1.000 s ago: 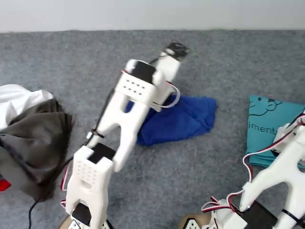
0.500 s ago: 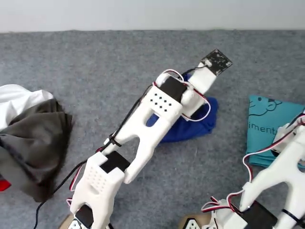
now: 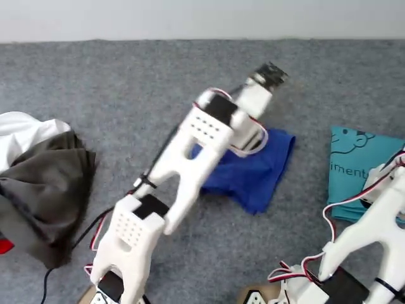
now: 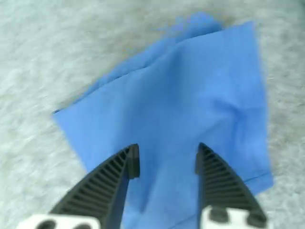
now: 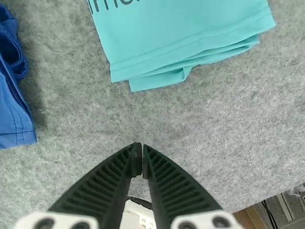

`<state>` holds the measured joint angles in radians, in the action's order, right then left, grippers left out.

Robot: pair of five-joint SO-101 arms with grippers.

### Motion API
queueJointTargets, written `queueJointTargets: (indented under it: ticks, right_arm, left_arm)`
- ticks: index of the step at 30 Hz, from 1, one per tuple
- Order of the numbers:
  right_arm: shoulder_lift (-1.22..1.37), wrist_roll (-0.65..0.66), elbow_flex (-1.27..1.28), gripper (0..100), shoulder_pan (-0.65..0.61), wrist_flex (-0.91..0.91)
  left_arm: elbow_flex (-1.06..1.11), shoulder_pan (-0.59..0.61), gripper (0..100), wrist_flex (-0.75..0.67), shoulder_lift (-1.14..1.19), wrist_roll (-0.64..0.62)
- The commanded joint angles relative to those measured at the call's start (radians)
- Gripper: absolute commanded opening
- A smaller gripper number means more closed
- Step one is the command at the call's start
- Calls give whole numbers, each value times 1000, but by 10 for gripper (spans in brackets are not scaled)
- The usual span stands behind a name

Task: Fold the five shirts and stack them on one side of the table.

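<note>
The left gripper hangs over the blue shirt, jaws spread with nothing between them; whether the tips touch the cloth is hard to say. The high view places that shirt mid-table on the grey felt table cover, partly folded, under the left arm. The right wrist view shows the right gripper with jaws pressed together, empty, low over the felt near the folded teal shirt. At the table's left edge, the high view shows a crumpled white shirt and dark grey shirt in a heap.
</note>
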<state>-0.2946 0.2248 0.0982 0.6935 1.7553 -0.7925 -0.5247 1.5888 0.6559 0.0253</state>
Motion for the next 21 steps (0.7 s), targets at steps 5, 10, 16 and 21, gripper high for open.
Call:
queueJointTargets:
  ticks: [5,10,16,21]
  right_arm:
    - [-36,9,-3,9,4,39]
    - [-36,9,-3,9,4,39]
    - [-36,9,-3,9,4,39]
    - [-36,9,-3,9,4,38]
  left_arm:
    - [-53,61,13,166,-12,98]
    - [150,12,13,167,-38,109]
    - [421,-72,13,163,-38,110]
    - [481,-75,13,164,-49,106]
